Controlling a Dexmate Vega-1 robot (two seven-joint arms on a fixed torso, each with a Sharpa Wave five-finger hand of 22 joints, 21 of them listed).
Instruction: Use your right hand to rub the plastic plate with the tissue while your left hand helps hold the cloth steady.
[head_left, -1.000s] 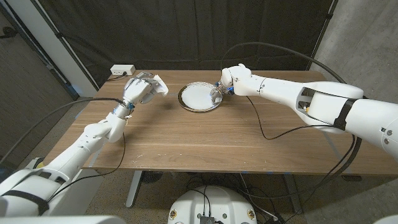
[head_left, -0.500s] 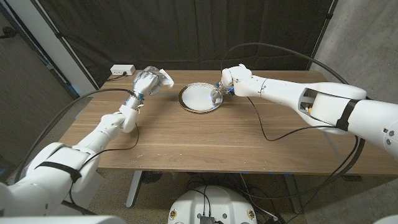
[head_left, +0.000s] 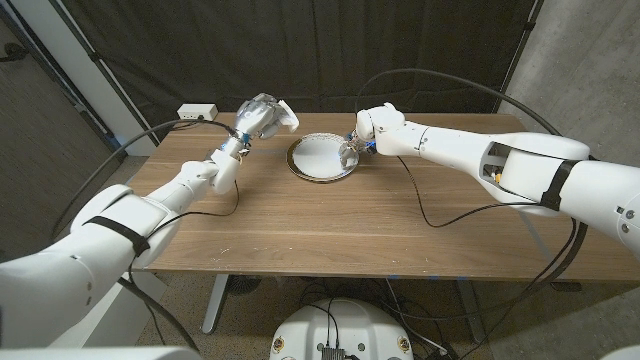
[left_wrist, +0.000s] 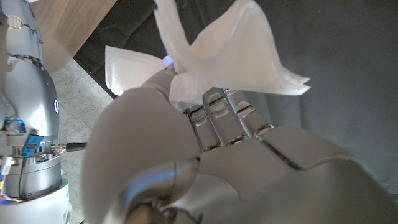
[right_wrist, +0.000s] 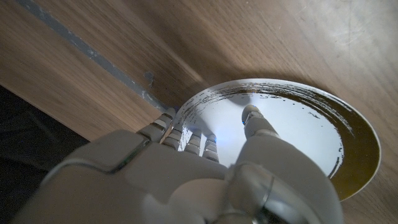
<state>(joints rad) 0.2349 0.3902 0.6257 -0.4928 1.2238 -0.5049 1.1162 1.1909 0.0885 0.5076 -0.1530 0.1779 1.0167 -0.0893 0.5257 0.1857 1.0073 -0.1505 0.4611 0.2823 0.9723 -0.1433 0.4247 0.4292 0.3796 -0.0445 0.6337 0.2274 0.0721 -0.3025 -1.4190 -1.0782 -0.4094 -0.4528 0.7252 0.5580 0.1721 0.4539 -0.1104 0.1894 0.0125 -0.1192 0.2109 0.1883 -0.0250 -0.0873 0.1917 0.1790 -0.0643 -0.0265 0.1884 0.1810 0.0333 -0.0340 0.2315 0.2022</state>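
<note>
While my left hand (head_left: 258, 116) hangs in the air above the far left part of the surface (head_left: 330, 225), I see it clutching the tissue (head_left: 281, 117), whose white folds stick out past the fingers toward the plate. From the left wrist view the same hand (left_wrist: 205, 162) has its fingers (left_wrist: 219, 118) curled around the crumpled tissue (left_wrist: 217, 56), which fans out beyond them in several loose flaps against the dark curtain.

My right hand (head_left: 353, 150) sits at the right rim of the plastic plate (head_left: 318, 156), which lies on the surface near its far edge, roughly in the middle. The plate is white inside with a dark, gold-tinged rim. In the right wrist view my right hand (right_wrist: 186, 174) reaches over the plate (right_wrist: 292, 134), with fingers (right_wrist: 166, 127) draped at the near rim and the thumb pointing onto the white inner face; the hand is open and does not grip the rim between them.

The tissue is well apart from the plate, held up off the wood to the plate's left. A white power strip (head_left: 197, 112) rests at the far left corner of the surface. Black cables (head_left: 440, 215) trail from both wrists across the wood and loop behind my right arm.
</note>
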